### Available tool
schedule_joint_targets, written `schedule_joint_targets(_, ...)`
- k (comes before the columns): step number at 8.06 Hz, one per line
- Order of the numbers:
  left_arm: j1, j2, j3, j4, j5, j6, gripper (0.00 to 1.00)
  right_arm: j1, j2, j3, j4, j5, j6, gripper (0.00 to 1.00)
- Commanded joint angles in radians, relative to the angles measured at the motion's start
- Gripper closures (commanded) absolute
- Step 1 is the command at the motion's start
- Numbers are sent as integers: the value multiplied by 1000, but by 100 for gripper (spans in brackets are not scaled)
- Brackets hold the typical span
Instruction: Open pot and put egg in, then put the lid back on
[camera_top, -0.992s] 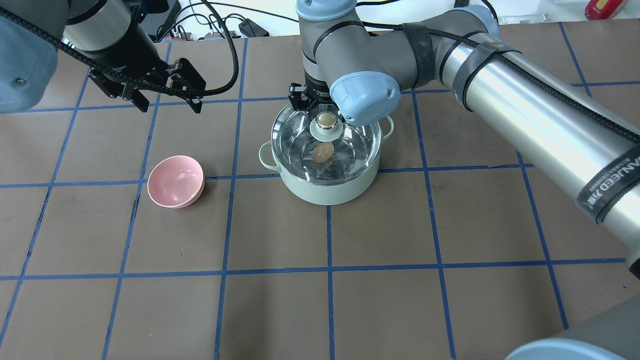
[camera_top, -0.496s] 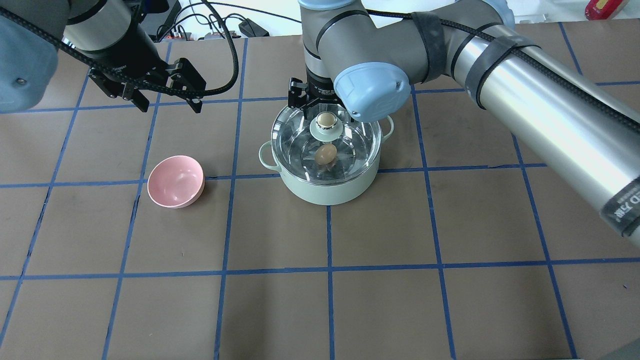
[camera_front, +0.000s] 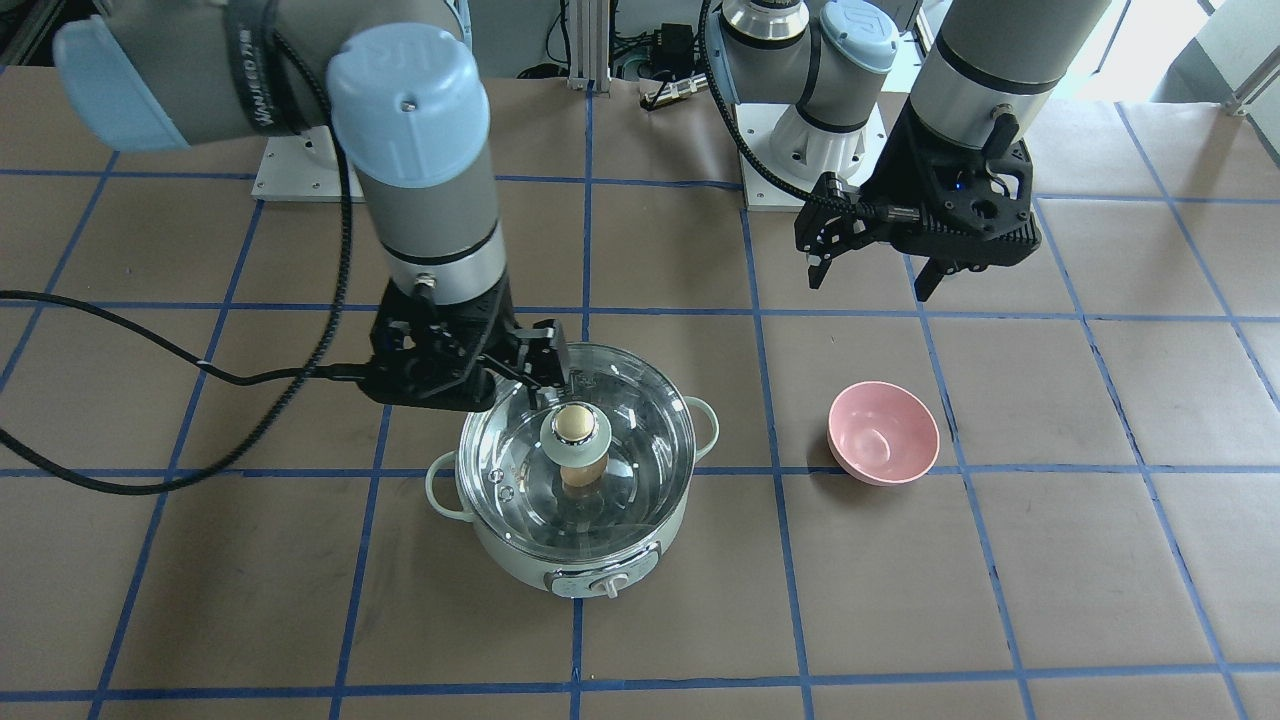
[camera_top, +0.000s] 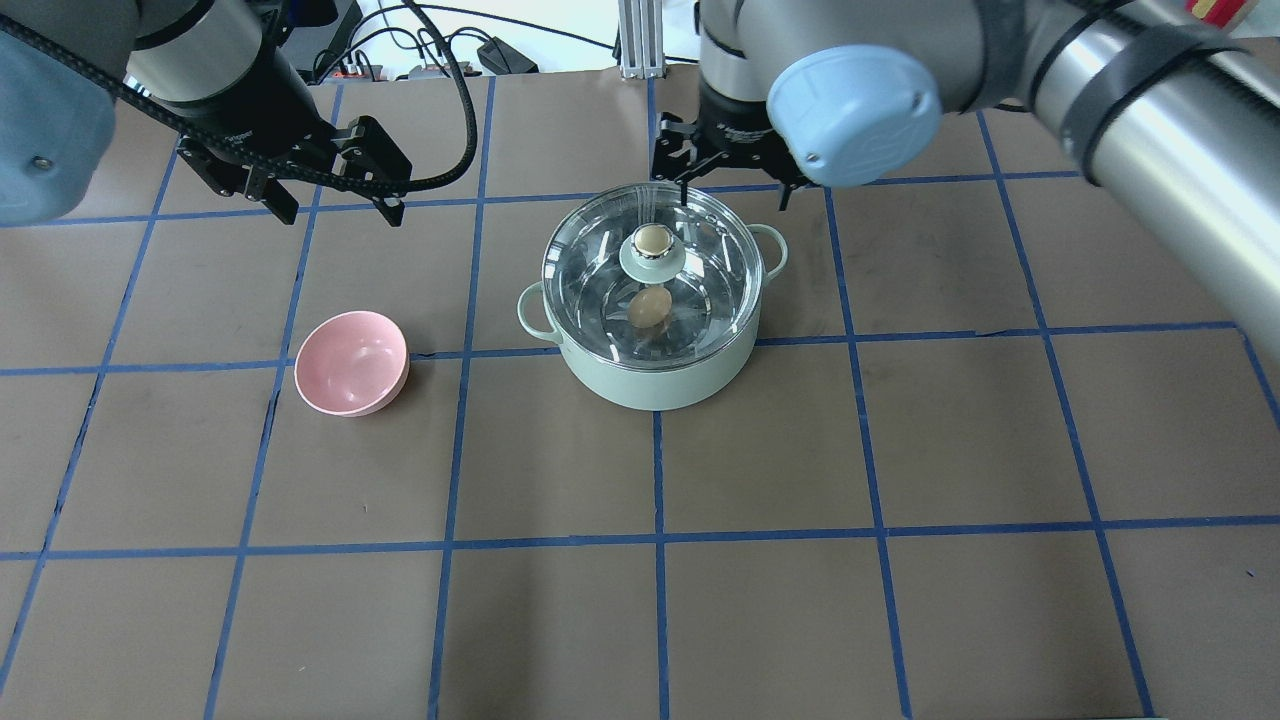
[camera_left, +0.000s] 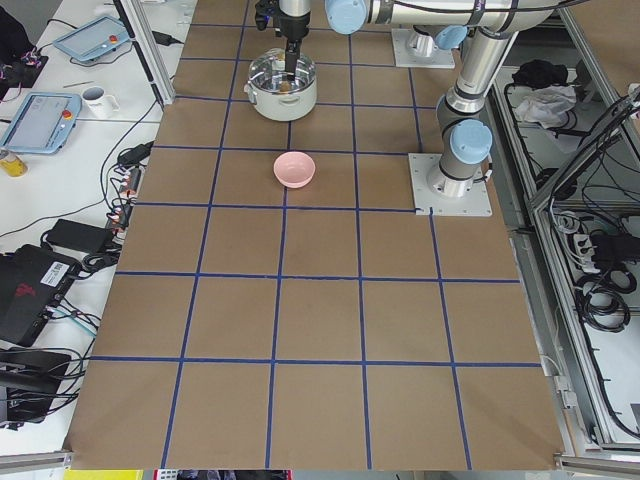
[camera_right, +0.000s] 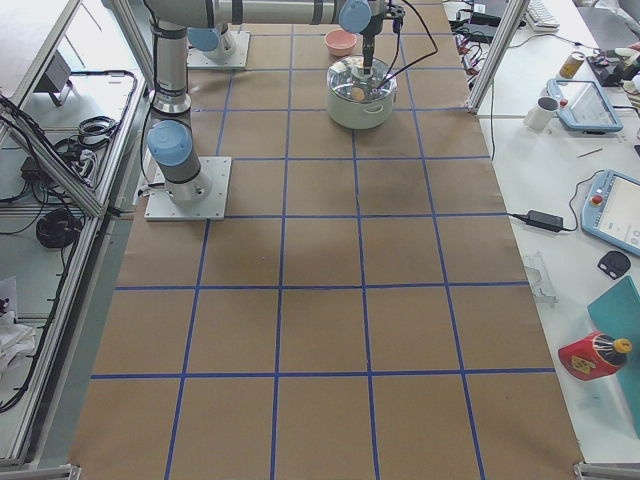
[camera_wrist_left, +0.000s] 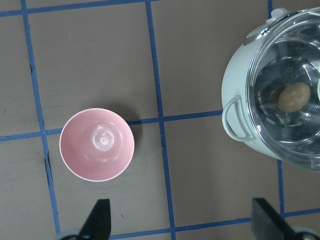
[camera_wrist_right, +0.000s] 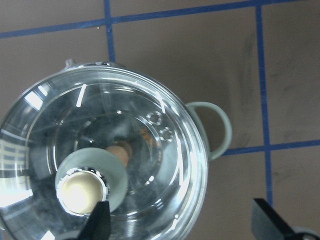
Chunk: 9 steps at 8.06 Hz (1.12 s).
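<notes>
clear glass dome lid (camera_top: 652, 265) seated on round mint-green pot (camera_top: 655, 385), tan oval egg (camera_top: 650, 308) inside: i'd lift my wide-spread right gripper (camera_top: 731, 192) straight up; left gripper (camera_top: 340, 203) gapes idle.

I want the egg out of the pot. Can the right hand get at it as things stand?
Probably not. The glass lid sits on the pot over the egg. The open right hand hangs near the lid, whose knob looks free to grip, so the lid would come off first.

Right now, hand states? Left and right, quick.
Left hand: open, empty.
Right hand: open, empty; the lid sits on the pot.
</notes>
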Motion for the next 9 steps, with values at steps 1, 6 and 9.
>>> schedule_joint_targets(1, 0, 0, 0, 0, 0, 0, 0, -177, -126, 0, 130, -1, -249, 0)
schedule_joint_targets(6, 0, 0, 0, 0, 0, 0, 0, -229, -185, 8, 208, -15, -285, 0)
schedule_joint_targets(9, 0, 0, 0, 0, 2, 1, 0, -229, -185, 47, 191, -12, -286, 0)
